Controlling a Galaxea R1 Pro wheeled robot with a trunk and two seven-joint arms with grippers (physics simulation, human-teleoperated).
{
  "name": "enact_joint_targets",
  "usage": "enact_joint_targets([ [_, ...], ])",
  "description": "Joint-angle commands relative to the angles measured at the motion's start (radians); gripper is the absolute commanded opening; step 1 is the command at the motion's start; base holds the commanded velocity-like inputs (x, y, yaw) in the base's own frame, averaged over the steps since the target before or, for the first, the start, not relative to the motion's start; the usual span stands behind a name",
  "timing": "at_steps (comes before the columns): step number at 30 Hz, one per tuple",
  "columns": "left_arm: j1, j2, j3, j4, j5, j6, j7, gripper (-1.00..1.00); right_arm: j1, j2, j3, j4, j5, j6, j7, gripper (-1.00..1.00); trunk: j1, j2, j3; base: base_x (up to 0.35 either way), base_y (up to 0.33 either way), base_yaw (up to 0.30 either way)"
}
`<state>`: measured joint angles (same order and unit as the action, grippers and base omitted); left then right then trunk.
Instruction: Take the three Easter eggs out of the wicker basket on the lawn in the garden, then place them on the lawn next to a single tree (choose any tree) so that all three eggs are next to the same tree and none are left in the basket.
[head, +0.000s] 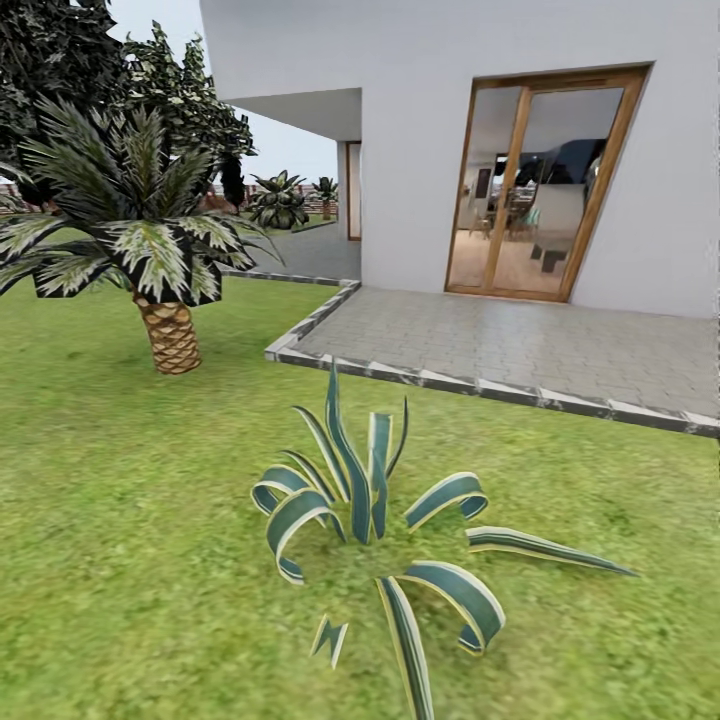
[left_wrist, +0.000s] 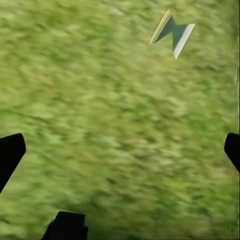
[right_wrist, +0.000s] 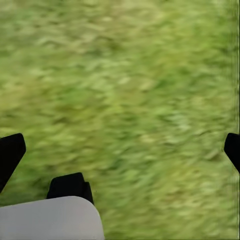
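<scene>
Head view: the lawn (head: 120, 520) spreads before me, a striped agave (head: 375, 510) in the foreground, a short palm (head: 150, 250) and paved patio (head: 520, 345) beyond. Wrist views: my left gripper (left_wrist: 120, 150) and right gripper (right_wrist: 120, 150) spread apart over blurred grass, fingertips cut off at the frame edges.

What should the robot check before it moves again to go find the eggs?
1. Basket and eggs found: not ok; the head view holds lawn, patio and house.
2. Right tree chosen: ok; the short palm with the scaly trunk will do, as any tree may serve.
3. Path ahead: not ok; a spiky striped plant stands close in front.
4. Left gripper empty: ok; jaws apart over grass.
5. Right gripper empty: ok; jaws apart over grass.
</scene>
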<state>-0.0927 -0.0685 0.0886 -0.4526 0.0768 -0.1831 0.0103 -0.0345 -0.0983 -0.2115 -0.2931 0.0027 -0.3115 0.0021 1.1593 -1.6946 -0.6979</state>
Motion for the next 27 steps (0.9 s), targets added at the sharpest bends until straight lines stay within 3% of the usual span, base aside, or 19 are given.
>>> enact_joint_targets([
  [1,0.0,-0.001,0.002,0.0,0.008,-0.003,-0.001,1.0,-0.001,0.0,-0.002,0.001,0.0,-0.004,0.001,1.0,0.0,0.0,-0.001,0.0,-0.287,0.0],
  [27,0.0,-0.001,0.002,0.0,0.009,-0.003,0.0,1.0,-0.001,0.0,-0.002,0.001,0.003,-0.004,0.001,1.0,0.0,0.0,-0.001,0.0,-0.287,0.0],
])
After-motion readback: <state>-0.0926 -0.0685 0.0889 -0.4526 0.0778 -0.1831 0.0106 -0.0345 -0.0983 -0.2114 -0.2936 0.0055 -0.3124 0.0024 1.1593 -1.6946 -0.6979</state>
